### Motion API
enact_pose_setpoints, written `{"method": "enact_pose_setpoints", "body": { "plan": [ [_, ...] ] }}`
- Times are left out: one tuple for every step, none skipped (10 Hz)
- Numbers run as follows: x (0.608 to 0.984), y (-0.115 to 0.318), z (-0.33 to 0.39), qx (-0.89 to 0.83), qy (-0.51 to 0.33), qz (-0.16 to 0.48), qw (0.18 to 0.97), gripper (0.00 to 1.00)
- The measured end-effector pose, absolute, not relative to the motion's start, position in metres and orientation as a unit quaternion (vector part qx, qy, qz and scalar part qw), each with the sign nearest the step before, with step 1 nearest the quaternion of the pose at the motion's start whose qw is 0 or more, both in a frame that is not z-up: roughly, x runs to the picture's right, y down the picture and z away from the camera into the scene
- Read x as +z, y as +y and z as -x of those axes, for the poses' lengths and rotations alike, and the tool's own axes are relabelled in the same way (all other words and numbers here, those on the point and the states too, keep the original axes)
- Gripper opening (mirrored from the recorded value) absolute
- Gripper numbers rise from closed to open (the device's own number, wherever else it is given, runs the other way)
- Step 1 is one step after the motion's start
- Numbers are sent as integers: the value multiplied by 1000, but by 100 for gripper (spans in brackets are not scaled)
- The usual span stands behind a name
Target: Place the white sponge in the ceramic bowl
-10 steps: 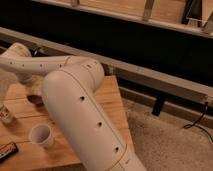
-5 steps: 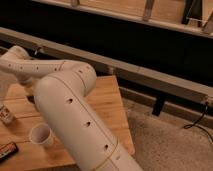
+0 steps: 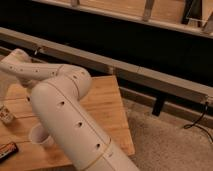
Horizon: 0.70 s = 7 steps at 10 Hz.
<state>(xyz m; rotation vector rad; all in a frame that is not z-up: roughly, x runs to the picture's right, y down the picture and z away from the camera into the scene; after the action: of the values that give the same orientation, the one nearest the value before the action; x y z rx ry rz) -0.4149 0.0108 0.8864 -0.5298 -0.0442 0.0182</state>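
End effector: on the picture's left side, partly hidden under the white forearm (image 3: 30, 70); fingers together.
Sponge and bowl: you cannot see either; the arm likely hides them.
Worktop (image 3: 107, 107): white cylindrical cup (image 3: 37, 136), dark wrapped bar (image 3: 7, 149), bottle.
Advice: confirm grip, then approach slowly.

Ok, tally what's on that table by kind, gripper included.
White cup: 1
Dark wrapped bar: 1
Bottle: 1
Gripper, low over the table on the left side of the view: 1
Sponge: 0 in view
Bowl: 0 in view
Total: 4
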Motion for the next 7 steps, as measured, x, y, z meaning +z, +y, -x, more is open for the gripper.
{"method": "enact_pose_setpoints", "body": {
  "plan": [
    [890,13,415,8,-20,265,964,0],
    [894,15,415,7,-19,269,963,0],
    [899,18,415,5,-16,274,962,0],
    [903,21,415,4,-15,277,961,0],
    [906,22,415,3,-13,280,960,0],
    [908,23,415,2,-12,281,960,0],
    [912,23,415,2,-11,283,959,0]
  ]
}}
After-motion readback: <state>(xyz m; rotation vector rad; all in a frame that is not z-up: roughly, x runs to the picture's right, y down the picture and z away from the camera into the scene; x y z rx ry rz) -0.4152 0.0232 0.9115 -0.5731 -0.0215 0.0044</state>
